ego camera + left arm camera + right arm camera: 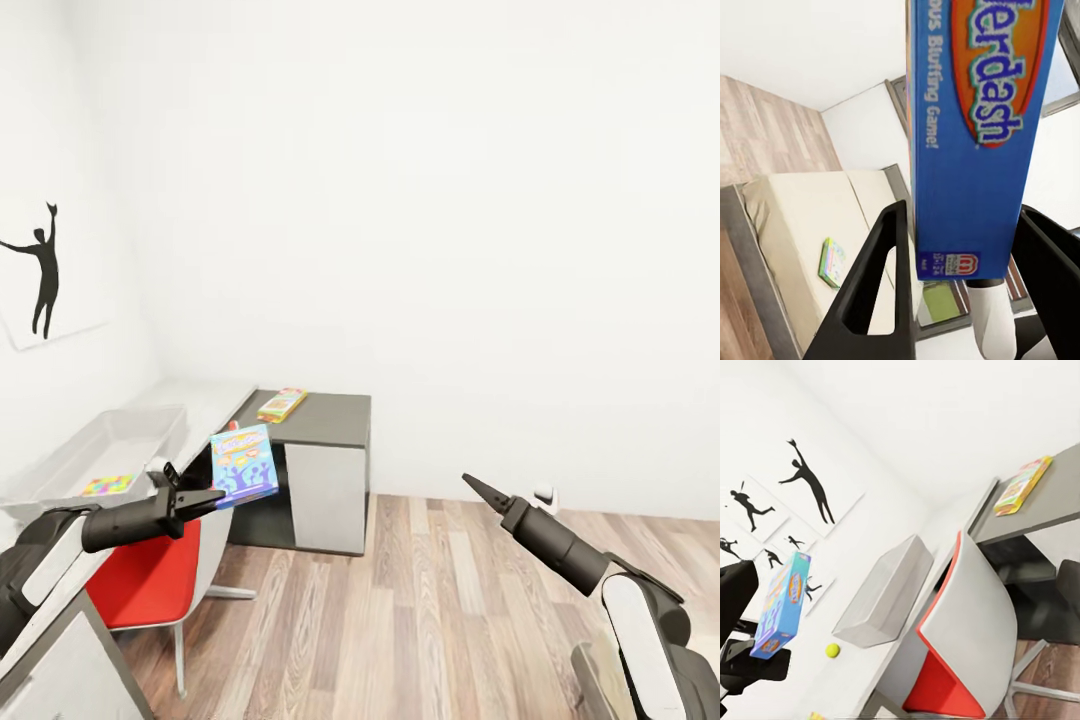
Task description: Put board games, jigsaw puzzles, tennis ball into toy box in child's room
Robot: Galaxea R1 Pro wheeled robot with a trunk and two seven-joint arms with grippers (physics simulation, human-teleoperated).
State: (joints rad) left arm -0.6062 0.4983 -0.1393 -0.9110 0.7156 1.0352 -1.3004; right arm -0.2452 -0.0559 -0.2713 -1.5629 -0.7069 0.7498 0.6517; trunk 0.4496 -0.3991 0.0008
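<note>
My left gripper [207, 497] is clamped on the blue board game [244, 465]; I'd carry it level over the toy box [95, 455], probably then let go.

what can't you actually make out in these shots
- Blue board game: left wrist view cuts its cover off at the frame's top, so the title reads only in part.
- Toy box: head view shows one puzzle inside; the near wall and left gripper hide the rest.
- Right gripper: head view, fingertips too much in line to tell open or shut.
- Board game on the bed: left wrist view, print too small to read.
</note>
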